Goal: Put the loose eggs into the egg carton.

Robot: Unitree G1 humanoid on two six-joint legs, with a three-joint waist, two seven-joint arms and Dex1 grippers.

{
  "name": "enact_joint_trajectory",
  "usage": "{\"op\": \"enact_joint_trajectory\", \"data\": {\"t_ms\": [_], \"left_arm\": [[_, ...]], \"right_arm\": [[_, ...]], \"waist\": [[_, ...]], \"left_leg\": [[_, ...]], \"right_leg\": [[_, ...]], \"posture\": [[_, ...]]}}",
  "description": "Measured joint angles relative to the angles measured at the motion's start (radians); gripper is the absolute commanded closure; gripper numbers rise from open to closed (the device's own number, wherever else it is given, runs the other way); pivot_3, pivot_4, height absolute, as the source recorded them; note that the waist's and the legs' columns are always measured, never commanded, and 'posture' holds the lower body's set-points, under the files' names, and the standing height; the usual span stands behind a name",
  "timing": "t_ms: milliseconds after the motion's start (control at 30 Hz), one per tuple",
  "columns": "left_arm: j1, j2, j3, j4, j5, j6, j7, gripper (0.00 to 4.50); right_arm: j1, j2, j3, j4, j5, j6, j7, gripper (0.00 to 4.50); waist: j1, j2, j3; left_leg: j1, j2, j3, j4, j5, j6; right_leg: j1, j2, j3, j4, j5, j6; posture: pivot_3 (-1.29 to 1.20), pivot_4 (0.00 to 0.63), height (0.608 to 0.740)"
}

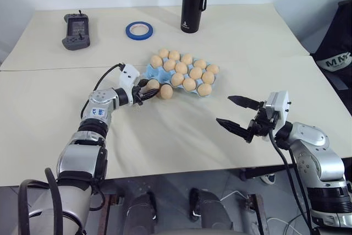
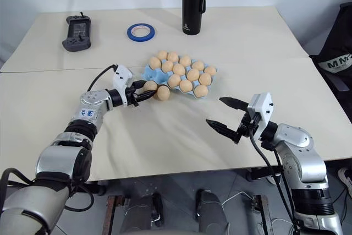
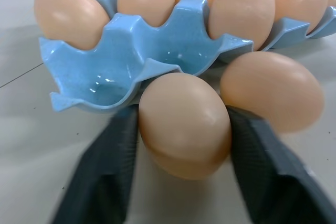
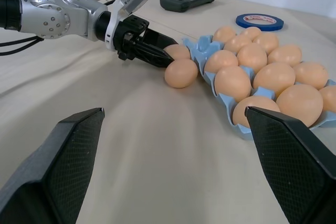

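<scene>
Black bottle (image 1: 195, 4) cropped at top edge in eye views. Egg carton (image 3: 126, 61) cut off by edges in left wrist view. Left fingers (image 3: 102, 177) blurred, bases cropped. Handheld device (image 1: 76, 30) markings too small to be read.

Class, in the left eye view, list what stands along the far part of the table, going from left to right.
Dark grey handheld game controller → blue roll of tape → tall black drinks flask with a silver neck.

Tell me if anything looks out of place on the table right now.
Two loose eggs lie on the table beside the egg carton instead of in it: one between the left gripper fingers, the other just beside it. One corner cup sits empty.
</scene>
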State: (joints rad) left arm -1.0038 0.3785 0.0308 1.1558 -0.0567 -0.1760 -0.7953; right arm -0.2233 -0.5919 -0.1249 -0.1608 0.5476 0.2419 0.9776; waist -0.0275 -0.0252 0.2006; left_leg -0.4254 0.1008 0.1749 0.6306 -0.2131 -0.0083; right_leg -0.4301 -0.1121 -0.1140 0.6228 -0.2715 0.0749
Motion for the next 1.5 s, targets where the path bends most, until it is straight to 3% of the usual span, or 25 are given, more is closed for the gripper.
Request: {"op": "enact_joint_trajectory", "data": {"t_ms": [233,500,933,1233,1500], "left_arm": [[0.001,0.027,0.0,-0.018,0.004,-0.008,-0.025,3.0],[-0.01,0.061,0.024,-0.179,-0.027,0.048,-0.074,3.0],[-0.181,-0.054,0.028,0.055,-0.003,0.012,-0.012,3.0],[-0.204,-0.059,0.029,0.114,0.027,0.004,0.055,0.06],[-0.204,-0.061,0.029,0.114,0.028,0.0,0.055,0.01]], "right_arm": [[0.0,-0.009,0.0,0.0,0.0,0.0,-0.001,0.0],[0.014,-0.011,-0.001,-0.011,0.0,-0.001,-0.008,0.0],[0.041,-0.007,-0.003,-0.037,0.0,-0.011,-0.032,0.0],[0.074,-0.007,-0.02,-0.071,0.001,-0.017,-0.061,0.0],[0.057,0.018,-0.034,-0.06,0.005,-0.033,-0.07,0.0]], "waist": [[0.0,0.0,0.0],[0.0,0.0,0.0],[-0.002,0.0,0.0],[0.0,0.0,0.0],[-0.001,0.0,0.0]], "left_leg": [[0.0,0.0,0.0,0.0,0.0,0.0],[-0.001,0.0,0.0,0.001,0.0,0.0],[-0.002,0.0,0.0,0.001,0.0,0.0],[-0.002,-0.001,0.0,0.001,0.0,0.0],[-0.002,-0.001,0.0,0.001,0.0,0.0]], "right_leg": [[0.0,0.0,0.0,0.0,0.0,0.0],[0.0,0.0,-0.001,0.0,0.0,0.0],[0.0,0.001,-0.002,0.0,0.0,0.0],[0.0,0.0,-0.002,0.0,0.0,0.0],[0.0,0.001,-0.002,0.0,0.0,0.0]], "posture": [[0.0,0.15,0.74],[0.0,0.15,0.74],[0.0,0.15,0.74],[0.0,0.15,0.74],[0.0,0.15,0.74]]}}
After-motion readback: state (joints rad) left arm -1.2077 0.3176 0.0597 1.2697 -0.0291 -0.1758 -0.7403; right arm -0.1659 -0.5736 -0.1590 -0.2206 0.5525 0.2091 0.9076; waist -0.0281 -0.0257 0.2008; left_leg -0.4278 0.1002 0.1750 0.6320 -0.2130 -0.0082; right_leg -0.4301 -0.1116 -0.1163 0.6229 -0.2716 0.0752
